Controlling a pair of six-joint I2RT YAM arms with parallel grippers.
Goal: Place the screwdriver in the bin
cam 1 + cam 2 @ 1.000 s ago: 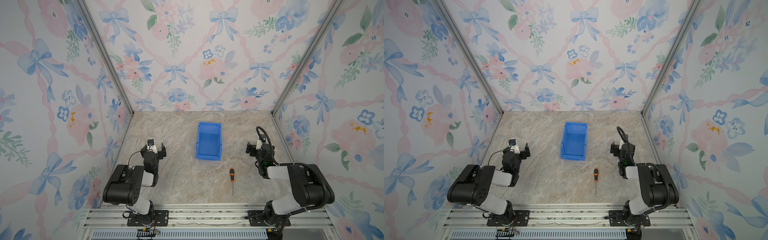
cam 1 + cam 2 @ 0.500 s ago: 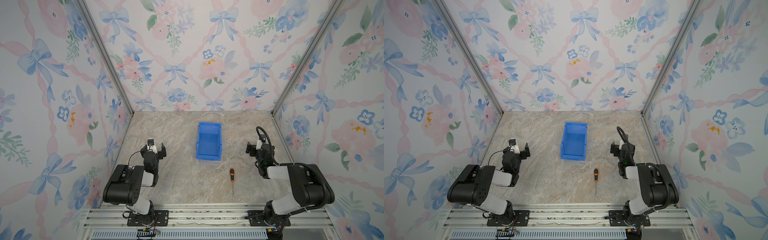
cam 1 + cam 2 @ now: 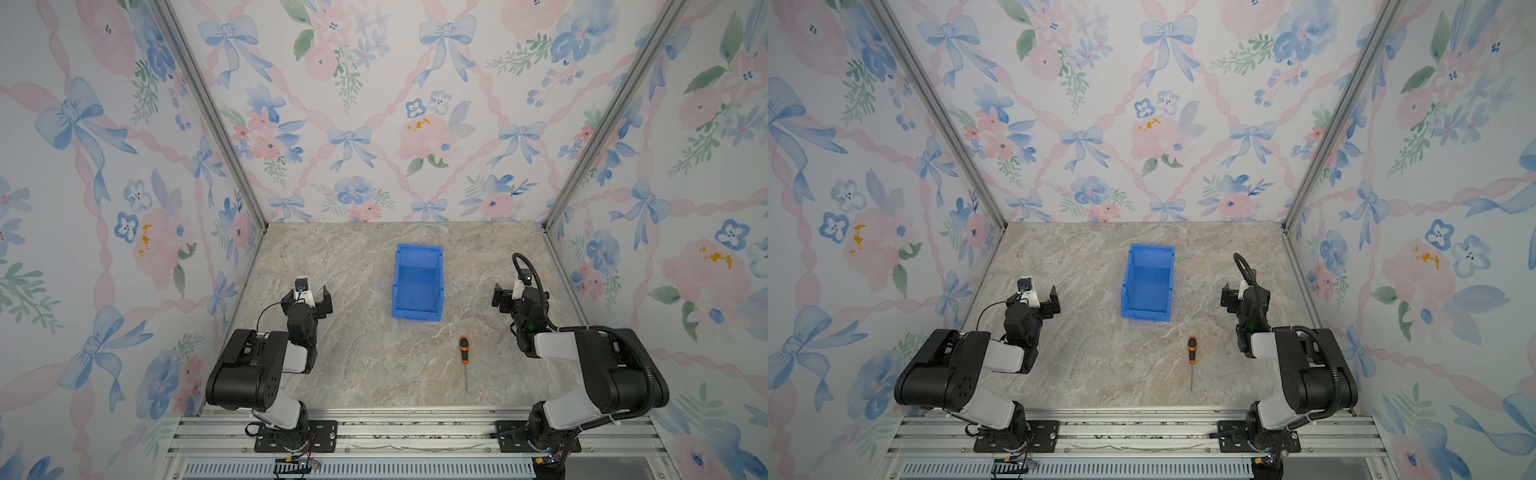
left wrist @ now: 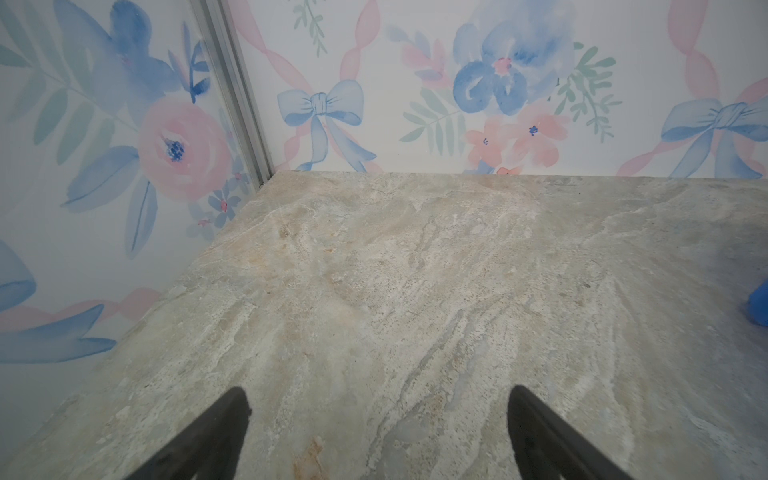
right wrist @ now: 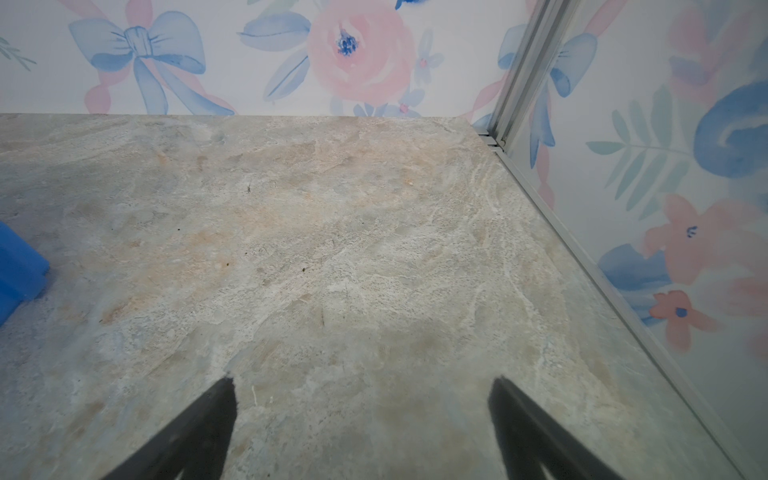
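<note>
1. The bin (image 3: 417, 284) stands mid-table on the marble-look tabletop (image 3: 357, 365), its lower cut-down side facing the arms' bases; its inside shows only bare blue floor.
2. The screwdriver (image 3: 464, 353) lies flat on the tabletop, nearer the bases than the bin and slightly to its right, apart from it. Its handle points toward the bin, its shaft away.
3. Nothing lies between the screwdriver and the bin; bare tabletop separates them.
4. The left gripper (image 3: 307, 297) sits left of the bin, well apart from it, fingers (image 4: 216, 432) spread and holding nothing.
5. The right gripper (image 3: 505, 297) sits right of the bin, also well apart, fingers (image 5: 203, 424) spread wide over bare tabletop, holding nothing. It is farther from the bases than the screwdriver.
6. Each wrist view catches only a blue corner of the bin at its edge (image 4: 760, 301) (image 5: 18, 274).
7. The bin is smooth bright blue plastic, rectangular, tall-walled. The screwdriver has a chunky orange-and-black handle and a thin grey metal shaft. The tabletop is veined beige-grey; the walls (image 3: 374, 124) around it carry floral-and-bow paper, with aluminium corner posts.
8. Compared with a second ago, nothing has shifted: arms, bin and screwdriver sit in the same places.
</note>
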